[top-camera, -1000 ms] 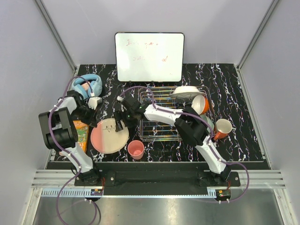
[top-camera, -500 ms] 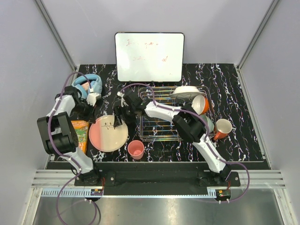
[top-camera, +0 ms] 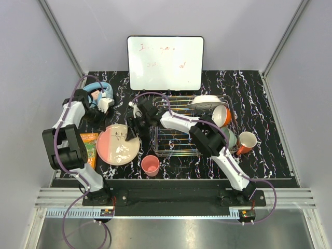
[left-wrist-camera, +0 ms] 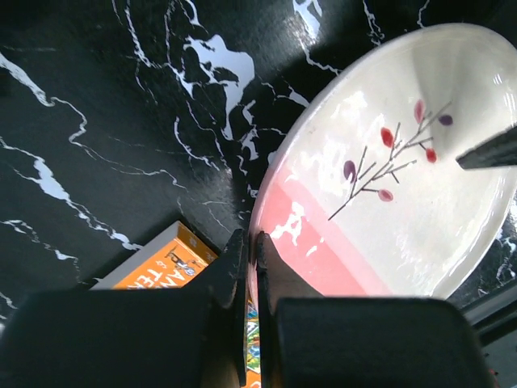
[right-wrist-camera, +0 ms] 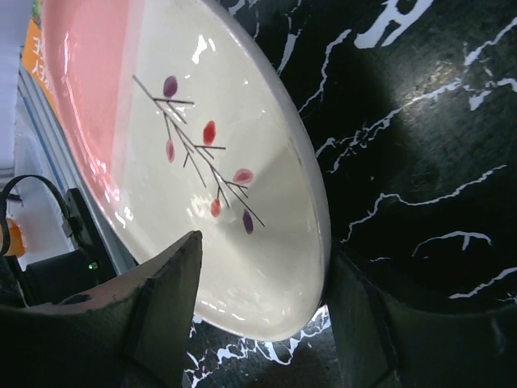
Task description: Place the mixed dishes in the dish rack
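Observation:
The large pink plate with the twig drawing is tilted above the table, left of the dish rack. My left gripper is shut on the plate's pink rim; the fingertips pinch it tight. My right gripper straddles the opposite white rim, jaws open, with a gap at the inner finger. In the rack are a white plate, an orange bowl and a mint-green bowl. The orange mug and small pink cup stand outside it.
An orange book lies under the plate's left edge, also seen as the book in the left wrist view. Light-blue headphones lie at the back left. A whiteboard stands behind the rack.
The left arm has drawn back and lifted the plate's rim, tilting and shifting the plate a little left. The right gripper's jaws have narrowed around the opposite rim.

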`<state>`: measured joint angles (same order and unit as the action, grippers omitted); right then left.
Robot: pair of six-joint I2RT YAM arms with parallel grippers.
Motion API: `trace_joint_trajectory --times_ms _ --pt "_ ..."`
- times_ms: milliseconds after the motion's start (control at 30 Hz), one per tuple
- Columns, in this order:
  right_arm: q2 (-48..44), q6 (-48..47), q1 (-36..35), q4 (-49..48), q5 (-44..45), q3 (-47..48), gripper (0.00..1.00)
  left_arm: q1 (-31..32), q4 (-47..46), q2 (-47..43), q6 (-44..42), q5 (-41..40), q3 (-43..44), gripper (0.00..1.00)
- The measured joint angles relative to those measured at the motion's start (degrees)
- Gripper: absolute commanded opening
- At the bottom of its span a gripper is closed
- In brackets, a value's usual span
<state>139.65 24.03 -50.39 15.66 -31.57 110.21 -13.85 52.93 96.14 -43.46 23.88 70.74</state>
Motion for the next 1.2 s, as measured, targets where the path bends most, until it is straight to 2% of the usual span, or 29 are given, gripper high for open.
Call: trace_joint_trajectory --times_ms 133,333,567,667,700,833,1000,1033,1100,1133,1167,1200 --pt "-0.4 0.5 0.0 -2.6 -2.4 -1.6 0.60 1.3 -1.5 0.5 0.3 -2.0 0.6 0.00" --pt "-2.3 4.2 0.1 -10.0 -6.7 -7.0 0.59 3.6 -4.3 2.4 1.2 -3.5 0.8 0.00" --pt "-2.4 9.1 0.3 -15.2 -10.0 -8.3 0.54 5.7 -5.0 3.0 2.8 -3.1 0.8 0.00" --pt "-2.4 11.1 0.3 -16.3 -10.1 -8.3 0.31 6.2 -5.0 3.0 3.5 -2.9 0.8 0.00" --pt "-2.3 11.4 0.4 -16.7 -10.2 -8.3 0.19 6.2 -5.0 3.0 3.7 -2.6 0.8 0.00" --pt "-2.1 15.3 0.5 -15.2 -8.7 -7.4 0.00 6.1 -4.2 1.7 4.5 -3.0 0.9 0.00" --pt "-2.0 14.8 0.5 -15.8 -9.2 -7.4 0.00 6.0 -4.2 1.0 4.7 -3.3 0.8 0.00" --pt "-2.0 14.5 0.5 -15.8 -9.2 -7.4 0.00 6.0 -4.2 0.8 4.8 -3.3 0.8 0.06" --pt "-2.1 13.5 0.5 -15.3 -9.2 -7.4 0.00 6.0 -4.3 0.3 4.9 -3.4 0.5 0.26" --pt "-2.3 12.8 0.5 -14.7 -9.2 -7.4 0.00 6.0 -4.3 0.0 5.2 -3.4 0.5 0.53" --pt "-2.6 12.0 0.5 -13.9 -9.2 -7.4 0.00 6.0 -4.1 -0.4 6.1 -3.1 0.5 0.65" --pt "-3.2 10.5 0.4 -13.2 -8.9 -7.4 0.00 6.0 -3.9 -1.0 7.4 -1.6 0.5 0.82"
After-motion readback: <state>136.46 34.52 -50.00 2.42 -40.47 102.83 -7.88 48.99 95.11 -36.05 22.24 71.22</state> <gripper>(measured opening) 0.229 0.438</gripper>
